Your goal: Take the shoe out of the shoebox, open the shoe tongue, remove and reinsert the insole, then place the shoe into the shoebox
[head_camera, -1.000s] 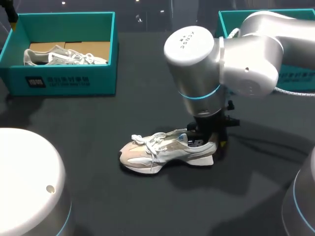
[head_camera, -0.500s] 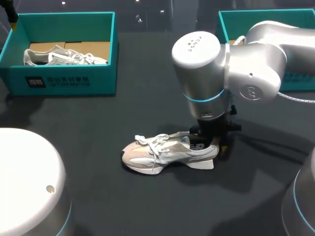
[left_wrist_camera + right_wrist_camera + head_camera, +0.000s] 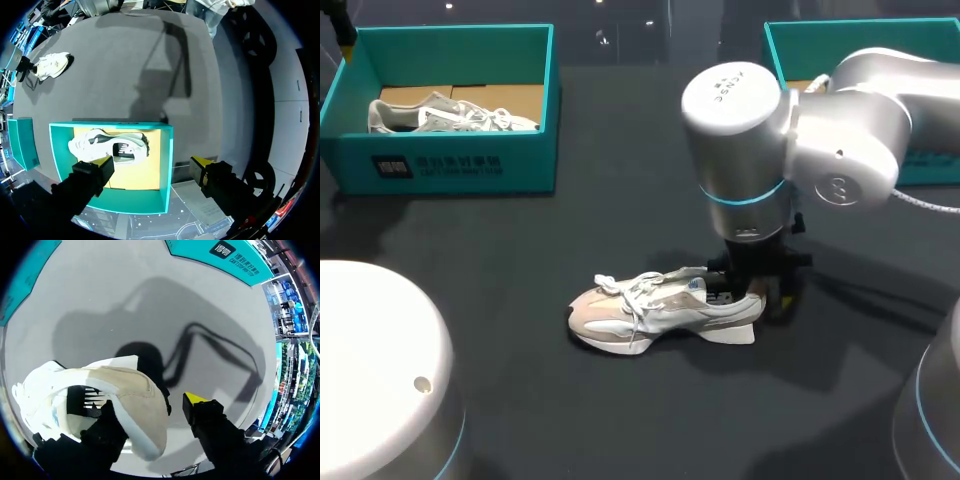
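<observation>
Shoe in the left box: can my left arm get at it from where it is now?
Probably yes. The left gripper hangs open over the box, which has no lid, and the shoe lies bare on its floor with nothing between them. The walls might crowd the grip.

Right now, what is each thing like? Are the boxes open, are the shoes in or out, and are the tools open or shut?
Shoe on the table: out of its box, standing on its sole.
Other shoe: lying inside the left shoebox.
Left shoebox: open, no lid on.
Right shoebox: open, inside mostly hidden by the arm.
Left tool: open, above the left shoebox.
Right tool: open at the shoe's heel, its visible finger clear of it.
</observation>
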Tool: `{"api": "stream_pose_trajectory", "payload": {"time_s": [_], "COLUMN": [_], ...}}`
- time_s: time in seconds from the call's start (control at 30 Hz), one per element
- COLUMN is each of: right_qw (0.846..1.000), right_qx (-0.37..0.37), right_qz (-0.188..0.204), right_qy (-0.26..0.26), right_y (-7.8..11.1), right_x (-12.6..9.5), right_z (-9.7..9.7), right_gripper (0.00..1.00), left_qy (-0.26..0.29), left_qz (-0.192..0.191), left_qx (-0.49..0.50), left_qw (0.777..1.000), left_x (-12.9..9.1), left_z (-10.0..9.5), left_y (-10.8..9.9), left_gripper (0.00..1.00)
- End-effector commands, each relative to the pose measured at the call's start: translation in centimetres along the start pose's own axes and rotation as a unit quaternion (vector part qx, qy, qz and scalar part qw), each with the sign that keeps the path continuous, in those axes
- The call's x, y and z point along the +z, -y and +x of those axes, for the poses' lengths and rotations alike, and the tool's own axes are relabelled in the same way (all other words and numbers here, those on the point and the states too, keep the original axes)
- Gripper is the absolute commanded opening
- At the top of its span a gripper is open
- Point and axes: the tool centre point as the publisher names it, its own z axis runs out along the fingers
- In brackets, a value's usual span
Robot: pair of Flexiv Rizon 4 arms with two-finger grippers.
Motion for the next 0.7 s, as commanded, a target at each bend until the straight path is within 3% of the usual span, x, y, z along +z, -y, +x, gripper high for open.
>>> {"api": "stream_pose_trajectory", "payload": {"time_s": [0.03,0.3,0.37,0.4,0.43,0.47,0.7], "right_qw": [1.000,0.994,0.973,0.944,0.927,0.951,0.951], "right_qx": [-0.009,-0.060,-0.134,-0.211,-0.260,-0.247,-0.247], "right_qz": [-0.006,0.010,0.023,0.040,0.079,0.098,0.098], "right_qy": [-0.019,-0.087,-0.186,-0.249,-0.257,-0.160,-0.160], "right_y": [0.4,0.4,0.3,0.2,0.1,0.3,0.3], "right_x": [-0.9,-5.8,-6.6,-6.8,-6.8,-7.1,-7.1], "right_z": [-0.6,-2.6,-3.4,-3.5,-3.7,-3.3,-3.3], "right_gripper": [1.00,1.00,1.00,1.00,1.00,1.00,1.00], "left_qy": [-0.001,-0.001,-0.001,-0.001,-0.001,-0.001,-0.001], "left_qz": [0.000,0.000,0.000,0.000,0.000,0.000,0.000], "left_qx": [0.000,0.000,0.000,0.000,0.000,0.000,0.000], "left_qw": [1.000,1.000,1.000,1.000,1.000,1.000,1.000], "left_x": [-0.1,-0.1,-0.1,-0.1,-0.1,-0.1,-0.1], "left_z": [0.0,0.0,0.0,0.0,0.0,0.0,0.0], "left_y": [0.0,0.0,0.0,0.0,0.0,0.0,0.0], "left_gripper": [1.00,1.00,1.00,1.00,1.00,1.00,1.00]}}
